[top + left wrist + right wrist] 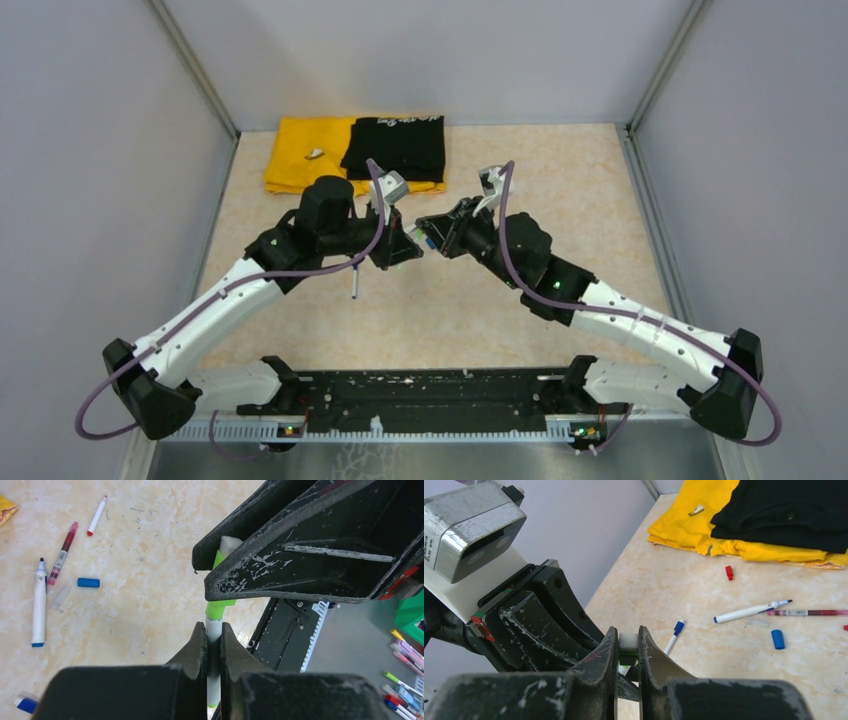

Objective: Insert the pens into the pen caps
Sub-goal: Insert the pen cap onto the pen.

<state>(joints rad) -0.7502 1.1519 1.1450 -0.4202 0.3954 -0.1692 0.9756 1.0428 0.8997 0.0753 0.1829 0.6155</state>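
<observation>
My left gripper (214, 626) is shut on a white pen barrel (214, 635) that points toward the right gripper. A green pen cap (220, 607) sits on the barrel's end, and its other end disappears between the right fingers (300, 545). In the right wrist view my right gripper (628, 630) is shut on this green cap with a white end (628, 642), facing the left gripper (549, 615). From above, both grippers (405, 248) (425, 232) meet over the table's middle. Loose on the table lie a white pen (751, 611), a maroon pen (809, 613), a blue-capped pen (675, 635), a blue cap (778, 639) and a red cap (728, 572).
Yellow cloth (300, 155) and black cloth (395, 145) lie folded at the table's far edge. A red-ended white pen (97, 516) lies beyond the maroon pen. Grey walls close in both sides. A black rail (420, 395) runs along the near edge between the arm bases.
</observation>
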